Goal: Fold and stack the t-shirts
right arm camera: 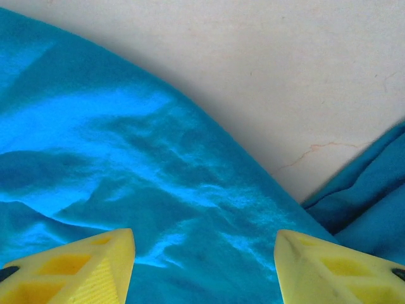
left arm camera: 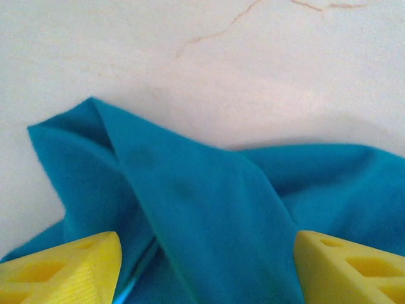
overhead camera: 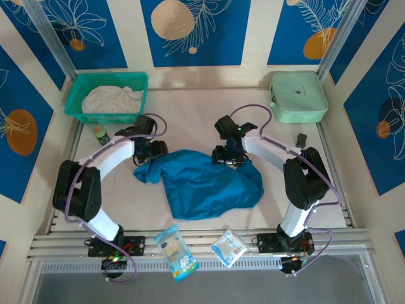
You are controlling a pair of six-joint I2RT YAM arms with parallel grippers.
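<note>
The teal-blue t-shirt [overhead camera: 205,183] lies crumpled in the middle of the surface [overhead camera: 190,120], between the 2 arms. The left arm bends its elbow outward and reaches inward. Its left pincer [overhead camera: 152,152] sits low at the shirt's left end, yellow fingers [left arm camera: 69,266] spread wide either side of a cloth ridge. The right arm mirrors this pose, with the right pincer [overhead camera: 229,157] also wide apart over the shirt's far edge. The off-white t-shirt [overhead camera: 112,100] sits bunched in the teal basket [overhead camera: 107,77] at the far left.

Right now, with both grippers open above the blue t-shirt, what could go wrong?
The left gripper straddles a raised fold of the crumpled teal-blue t-shirt; closing may pinch several layers.
The right gripper is over spread cloth inside the edge; it may only bunch it.
Dragging it nearer could hit a snack packet.
</note>
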